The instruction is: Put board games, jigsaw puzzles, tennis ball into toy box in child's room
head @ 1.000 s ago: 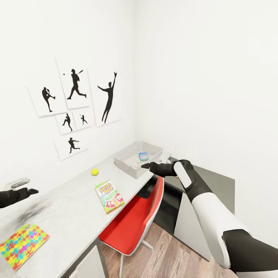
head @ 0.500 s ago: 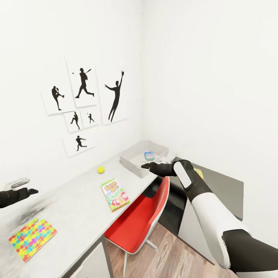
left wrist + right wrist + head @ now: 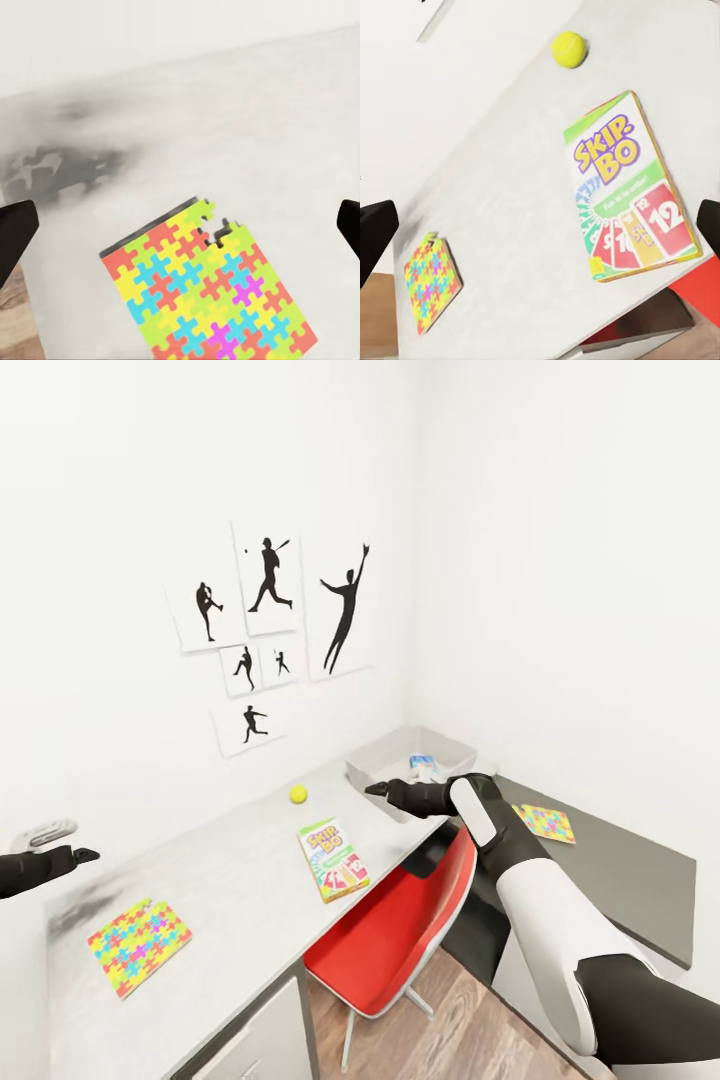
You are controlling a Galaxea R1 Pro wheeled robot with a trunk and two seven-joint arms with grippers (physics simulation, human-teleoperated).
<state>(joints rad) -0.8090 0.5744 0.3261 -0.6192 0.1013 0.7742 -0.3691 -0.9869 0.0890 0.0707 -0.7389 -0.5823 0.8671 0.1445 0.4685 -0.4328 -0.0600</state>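
walls white | silhouette prints [image 3: 268,628] | red chair [image 3: 395,940] | wood floor [image 3: 455,1025]

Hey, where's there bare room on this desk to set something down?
Bare top lies between the jigsaw puzzle and the Skip-Bo box, and behind them toward the wall. It is tighter around the tennis ball and the toy box.

Super bright, flat light all over, the white walls [image 3: 560,560] are nearly blown out. Only real shadow is a smudgy dark blotch on the bench [image 3: 230,880] under the left pincer [image 3: 85,854]. Head view bends wide at the edges, and everything looks a bit soft.
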